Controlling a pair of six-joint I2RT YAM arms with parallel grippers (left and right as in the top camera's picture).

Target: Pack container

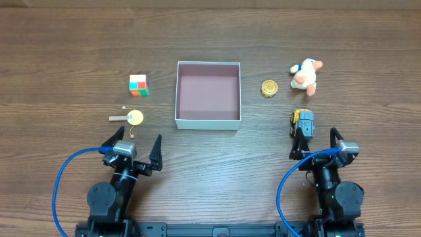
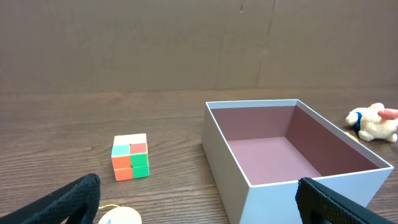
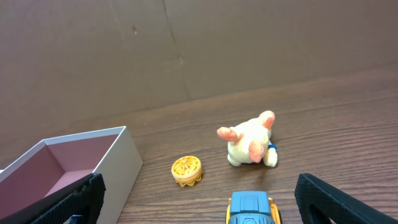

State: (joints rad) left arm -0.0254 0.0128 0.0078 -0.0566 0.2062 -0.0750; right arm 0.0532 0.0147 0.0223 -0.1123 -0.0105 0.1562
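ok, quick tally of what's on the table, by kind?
container: 1
colour cube: 1
plush toy: 1
toy vehicle: 1
round gold piece: 1
yellow-headed stick toy: 1
Total: 6 (5 loose items, 0 in the container)

Matt cardboard container (image 1: 208, 120) on wood-grain table (image 1: 66, 59); fuzzy plush toy (image 1: 306, 76).

Container (image 1: 208, 123): white walls, mauve floor. Cube (image 1: 138, 85): orange, green, white squares. Plush (image 1: 306, 74): cream. Disc (image 1: 269, 88): gold. Table (image 1: 66, 52): brown woodgrain.

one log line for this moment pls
container empty | cube, plush, truck outside it | left gripper open | right gripper open
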